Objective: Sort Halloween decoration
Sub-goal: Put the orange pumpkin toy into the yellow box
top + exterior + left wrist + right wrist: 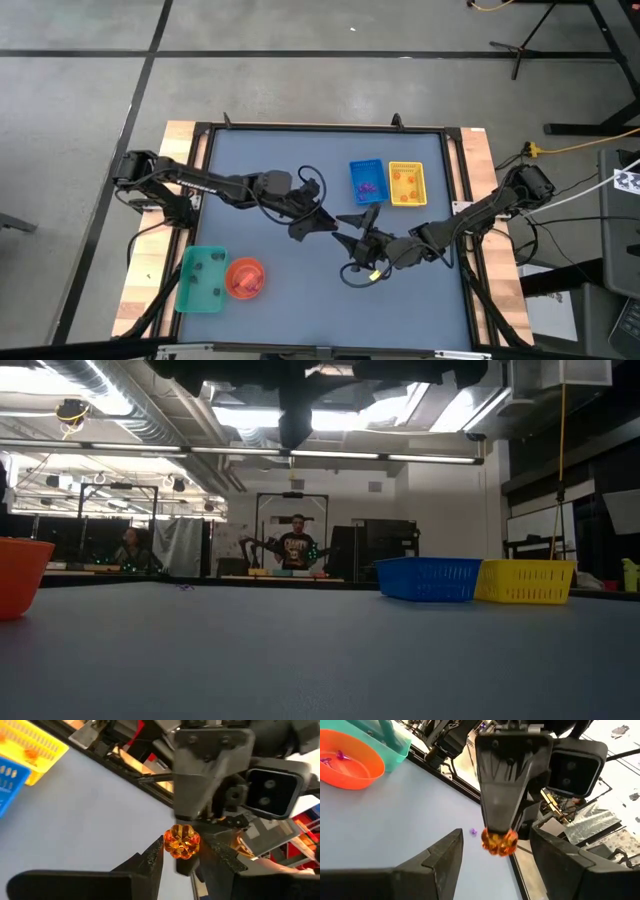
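Left gripper (330,222): centre of high view, clenched on orange pumpkin bead (181,841).
Right gripper (352,229): just beside, fingers spread wide around bead.
Bead: above table (290,300), mid-frame.

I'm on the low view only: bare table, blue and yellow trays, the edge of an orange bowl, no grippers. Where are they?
Observer: Both are over mid-table, the left gripper tip to tip with the right gripper.
Operator: Anything held?
Observer: An orange decoration piece sits between the left gripper's fingers. The right gripper's fingers stand apart on either side of it.
Operator: Anything in the bowl?
Observer: The orange bowl holds a few purple pieces.
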Robot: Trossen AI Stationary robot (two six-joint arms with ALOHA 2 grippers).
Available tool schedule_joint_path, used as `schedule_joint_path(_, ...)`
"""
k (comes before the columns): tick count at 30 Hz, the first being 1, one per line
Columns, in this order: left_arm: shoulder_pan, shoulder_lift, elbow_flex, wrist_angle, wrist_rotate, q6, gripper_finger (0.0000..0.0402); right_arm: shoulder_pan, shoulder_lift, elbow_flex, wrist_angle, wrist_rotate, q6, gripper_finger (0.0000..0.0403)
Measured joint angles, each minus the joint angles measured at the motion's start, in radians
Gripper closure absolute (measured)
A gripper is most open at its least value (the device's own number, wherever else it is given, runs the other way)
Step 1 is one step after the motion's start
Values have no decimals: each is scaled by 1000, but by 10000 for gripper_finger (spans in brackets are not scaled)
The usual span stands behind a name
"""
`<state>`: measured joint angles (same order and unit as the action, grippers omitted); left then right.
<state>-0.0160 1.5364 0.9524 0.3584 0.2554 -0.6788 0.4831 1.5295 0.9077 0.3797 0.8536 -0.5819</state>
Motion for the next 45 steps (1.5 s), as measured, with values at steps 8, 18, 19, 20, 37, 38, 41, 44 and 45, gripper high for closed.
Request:
schedule_joint_path(8, -14, 0, 0, 20, -3, 0, 301, 1, 0, 0, 20, -25, -2, 169)
schedule_joint_path(18, -14, 0, 0, 20, -5, 0, 301, 1, 0, 0, 20, -54, -1, 178)
schedule_joint_path(19, -14, 0, 0, 19, -5, 0, 301, 1, 0, 0, 19, -54, -1, 184)
schedule_joint_path(20, -14, 0, 0, 19, -5, 0, 301, 1, 0, 0, 19, -55, -1, 192)
schedule_joint_path(37, -14, 0, 0, 19, -3, 0, 301, 1, 0, 0, 19, -55, -1, 304)
schedule_joint_path(38, -14, 0, 0, 19, -4, 0, 301, 1, 0, 0, 19, -55, 0, 303)
schedule_joint_path(41, -14, 0, 0, 19, -4, 0, 301, 1, 0, 0, 19, -55, 0, 298)
schedule_joint_path(44, -14, 0, 0, 19, -4, 0, 301, 1, 0, 0, 14, -55, 0, 296)
schedule_joint_path(45, -14, 0, 0, 19, -4, 2, 301, 1, 0, 0, 14, -55, 0, 296)
